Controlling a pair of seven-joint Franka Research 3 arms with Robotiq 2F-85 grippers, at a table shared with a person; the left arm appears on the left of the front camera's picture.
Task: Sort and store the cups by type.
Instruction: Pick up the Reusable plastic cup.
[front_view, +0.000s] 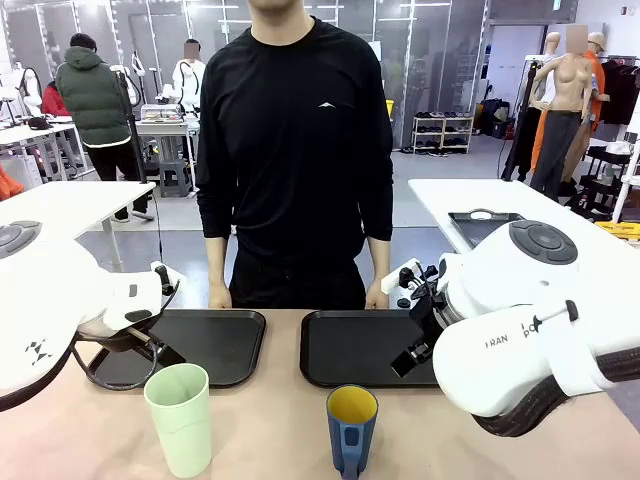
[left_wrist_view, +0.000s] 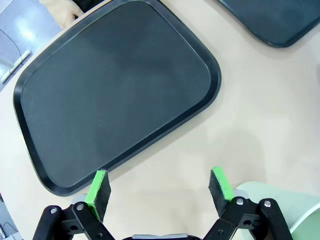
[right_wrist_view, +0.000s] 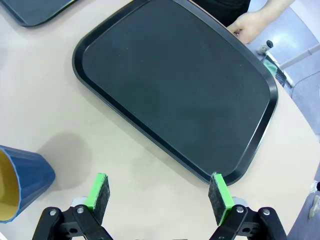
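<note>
A tall mint-green tumbler (front_view: 178, 418) stands upright near the table's front edge, left of centre. To its right stands the shorter dark blue mug (front_view: 351, 430) with a yellow inside, its handle facing the camera. My left gripper (left_wrist_view: 159, 186) is open above bare table at the near edge of the left tray (left_wrist_view: 115, 90). The tumbler's rim (left_wrist_view: 282, 200) shows just beside its right finger. My right gripper (right_wrist_view: 160, 192) is open over the table beside the right tray (right_wrist_view: 175, 85). The blue mug (right_wrist_view: 22, 180) stands off to its left, apart from the fingers.
Two black trays, left tray (front_view: 215, 345) and right tray (front_view: 355, 345), lie side by side across the middle of the table. A person in black stands at the far side with one hand (right_wrist_view: 250, 25) by the right tray and the other hand (left_wrist_view: 62, 12) by the left tray.
</note>
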